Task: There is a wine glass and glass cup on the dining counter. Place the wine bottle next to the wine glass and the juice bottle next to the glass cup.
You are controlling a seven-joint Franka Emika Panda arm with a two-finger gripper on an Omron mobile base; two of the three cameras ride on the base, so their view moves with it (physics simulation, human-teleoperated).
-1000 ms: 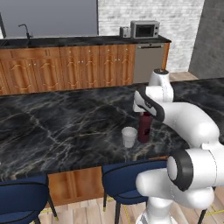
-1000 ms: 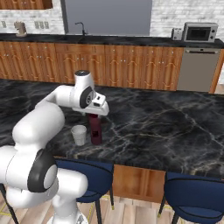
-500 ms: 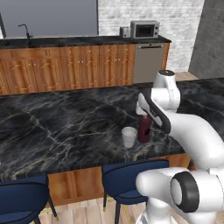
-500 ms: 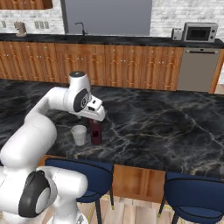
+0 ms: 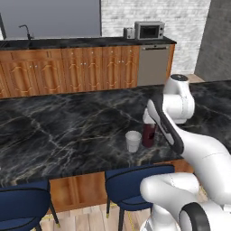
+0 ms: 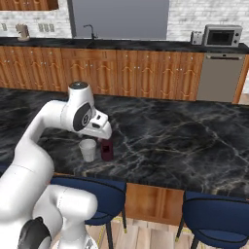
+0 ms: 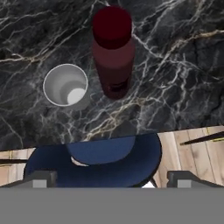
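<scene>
Nearest the camera, the claw [image 7: 109,181] hangs above the stool-side edge of the surface [image 5: 67,131], its two tips wide apart and holding nothing. Just past that edge the juice bottle [image 7: 113,52] stands upright close beside the glass cup [image 7: 65,85], apart from it by a narrow gap, which looks like the pairing the task asks for. Both sit near the lip over the blue stool [image 7: 94,159], while farther back the dark marble runs open and bare, leaving free room to lift away.

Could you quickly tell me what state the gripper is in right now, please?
Gripper: open and empty, above the short dark maroon juice bottle and the whitish translucent glass cup.
</scene>
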